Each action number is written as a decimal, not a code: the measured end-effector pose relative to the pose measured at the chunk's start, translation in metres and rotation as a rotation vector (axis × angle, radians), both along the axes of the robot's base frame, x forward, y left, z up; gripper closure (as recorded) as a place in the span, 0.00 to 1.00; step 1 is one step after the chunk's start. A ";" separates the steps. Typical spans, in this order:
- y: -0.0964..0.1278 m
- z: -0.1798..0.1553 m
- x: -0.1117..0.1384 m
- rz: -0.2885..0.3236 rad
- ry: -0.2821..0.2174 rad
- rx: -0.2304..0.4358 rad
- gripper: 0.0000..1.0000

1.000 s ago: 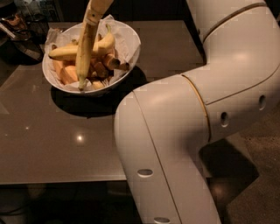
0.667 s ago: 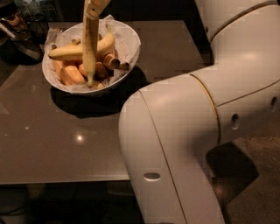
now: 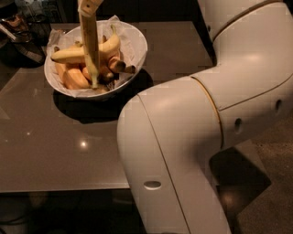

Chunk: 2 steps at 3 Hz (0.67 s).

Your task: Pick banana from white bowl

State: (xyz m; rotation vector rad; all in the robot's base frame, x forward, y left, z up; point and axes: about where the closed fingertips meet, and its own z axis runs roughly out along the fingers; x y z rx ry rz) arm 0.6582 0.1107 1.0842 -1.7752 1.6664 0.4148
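- Banana (image 3: 90,45): hangs nearly upright over the white bowl (image 3: 137,45), its lower tip down among the other fruit.
- The tool (image 3: 89,5), at the top edge of the view, pinches its upper end.
- Raise straight up until the tip passes the rim; sideways travel may snag the paper lining (image 3: 130,32).
- Bowl, on the table (image 3: 55,151), holds a thick yellow banana (image 3: 68,55) and stubby orange bananas (image 3: 73,78).

The gripper (image 3: 89,5), clamped on the banana (image 3: 91,50) at the top edge, is cut off there (only tips show); the arm (image 3: 183,137) hides part of the table (image 3: 46,155).
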 end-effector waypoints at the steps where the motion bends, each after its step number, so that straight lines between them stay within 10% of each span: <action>1: 0.011 0.005 -0.010 0.010 0.020 -0.002 1.00; 2: 0.017 0.020 -0.029 0.014 0.056 0.019 1.00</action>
